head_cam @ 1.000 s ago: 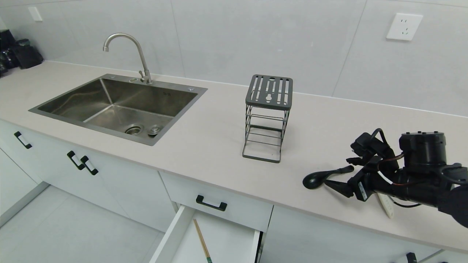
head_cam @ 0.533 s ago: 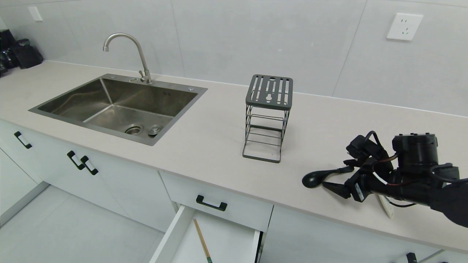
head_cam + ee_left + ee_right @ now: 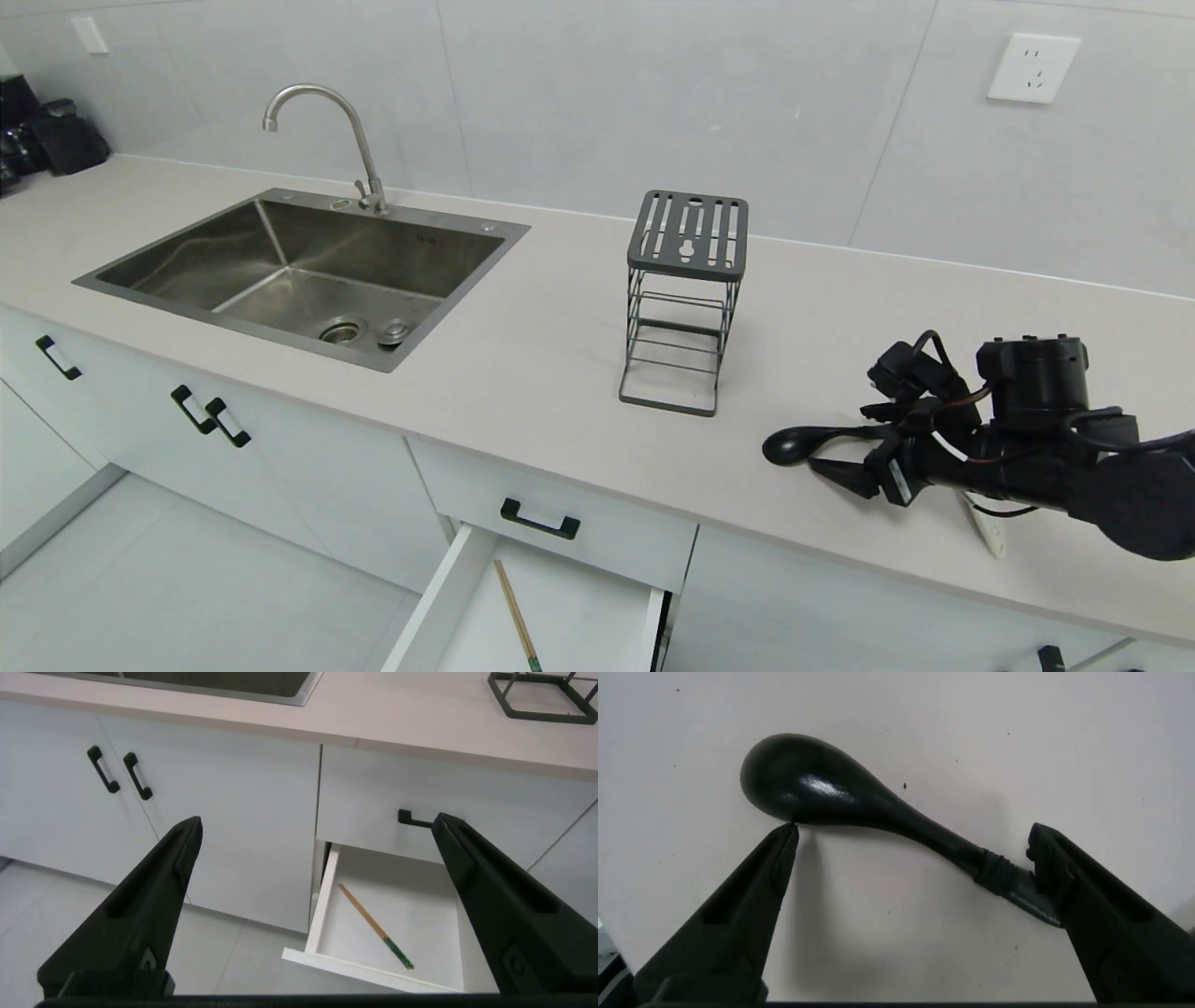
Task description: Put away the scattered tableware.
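While the right gripper (image 3: pixel 838 450) is wide open by the spoon (image 3: pixel 784 446), center on its thin handle, then squeeze; the drawer (image 3: pixel 579 621) is at seven o'clock.

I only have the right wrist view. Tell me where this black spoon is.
Observer: The glossy black spoon is right of the dark wire rack, near the front edge of the beige countertop.
Operator: Give me the drop-off.
Observer: A white drawer stands open below the counter, left of the spoon.
Operator: Report its contents.
Observer: One wooden chopstick with a green tip.
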You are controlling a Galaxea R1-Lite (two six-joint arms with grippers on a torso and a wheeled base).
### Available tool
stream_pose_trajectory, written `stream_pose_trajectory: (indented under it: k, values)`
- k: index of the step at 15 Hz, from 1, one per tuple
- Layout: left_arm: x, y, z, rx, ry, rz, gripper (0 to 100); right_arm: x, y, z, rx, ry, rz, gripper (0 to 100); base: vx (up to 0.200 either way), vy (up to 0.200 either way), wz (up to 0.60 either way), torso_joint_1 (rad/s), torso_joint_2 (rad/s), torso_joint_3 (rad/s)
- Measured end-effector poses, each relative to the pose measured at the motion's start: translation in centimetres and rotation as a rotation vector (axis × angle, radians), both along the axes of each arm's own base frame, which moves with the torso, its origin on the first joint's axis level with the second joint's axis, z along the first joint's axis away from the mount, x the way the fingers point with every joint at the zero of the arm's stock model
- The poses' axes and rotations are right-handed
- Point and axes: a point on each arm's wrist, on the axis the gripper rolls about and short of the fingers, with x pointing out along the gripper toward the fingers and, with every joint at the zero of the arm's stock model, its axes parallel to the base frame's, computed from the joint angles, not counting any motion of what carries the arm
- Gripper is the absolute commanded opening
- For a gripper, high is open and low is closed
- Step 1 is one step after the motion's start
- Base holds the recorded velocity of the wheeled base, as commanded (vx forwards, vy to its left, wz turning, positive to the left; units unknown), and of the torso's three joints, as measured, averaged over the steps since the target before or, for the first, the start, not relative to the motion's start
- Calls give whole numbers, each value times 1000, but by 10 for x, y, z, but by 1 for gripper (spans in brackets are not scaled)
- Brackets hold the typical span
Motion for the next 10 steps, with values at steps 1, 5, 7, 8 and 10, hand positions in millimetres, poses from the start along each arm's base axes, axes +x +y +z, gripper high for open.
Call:
stream_pose_trajectory:
  k: [1, 5, 7, 8, 10]
  values:
    - [0, 0, 0, 0, 0, 0, 100, 1, 0, -1, 0, 3, 1, 100, 0, 0, 0, 0, 0, 0]
    - [0, 0, 0, 0, 0, 0, 100, 11, 3, -5, 1, 3, 5, 100, 0, 0, 0, 0, 0, 0]
    - [0, 0, 0, 0, 0, 0, 100, 14, 5, -7, 18, 9, 34, 100, 0, 0, 0, 0, 0, 0]
    - [0, 0, 0, 0, 0, 0, 100, 15, 6, -8, 23, 12, 44, 100, 0, 0, 0, 0, 0, 0]
    - [0, 0, 0, 0, 0, 0, 100, 17, 7, -9, 23, 6, 47, 0, 0, 0, 0, 0, 0, 0]
